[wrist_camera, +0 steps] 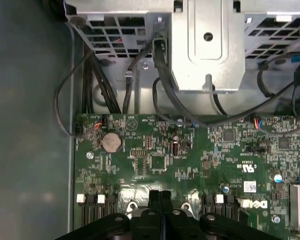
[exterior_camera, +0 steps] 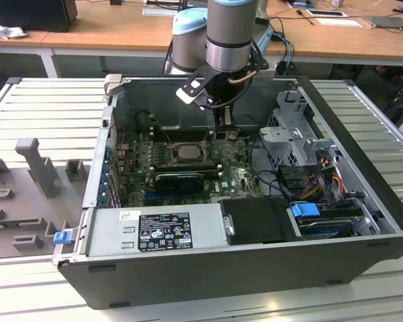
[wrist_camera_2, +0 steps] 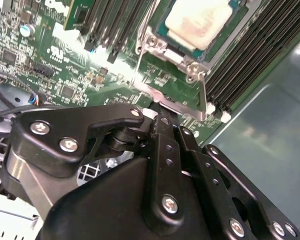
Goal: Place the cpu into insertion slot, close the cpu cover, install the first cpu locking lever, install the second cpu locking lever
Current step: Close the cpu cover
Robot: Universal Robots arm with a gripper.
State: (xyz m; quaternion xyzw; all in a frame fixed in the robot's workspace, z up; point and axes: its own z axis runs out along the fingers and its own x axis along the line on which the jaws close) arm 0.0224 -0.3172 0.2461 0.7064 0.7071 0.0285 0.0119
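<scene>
The cpu (wrist_camera_2: 202,20), with a pale silver top, lies in the insertion slot (wrist_camera_2: 161,26) on the green motherboard (wrist_camera: 160,150); in the exterior view the cpu (exterior_camera: 187,151) sits mid-board inside the open case. The silvery cpu cover (wrist_camera_2: 180,56) stands open at the side of the socket. One thin locking lever (wrist_camera_2: 140,50) runs along one side of the socket. A second lever (wrist_camera_2: 203,95) runs along the other side, and the cover's free edge meets my fingertips. My gripper (wrist_camera_2: 160,111) is shut, its black fingers (wrist_camera: 160,200) pressed together just beside the socket.
Long black memory slots (wrist_camera_2: 245,60) flank the socket. A metal drive cage (wrist_camera: 205,45) with black cables (wrist_camera: 162,95) stands close to the board's edge. A black ribbed card (exterior_camera: 178,180), the power supply (exterior_camera: 154,228) and the case walls (exterior_camera: 349,127) enclose the space.
</scene>
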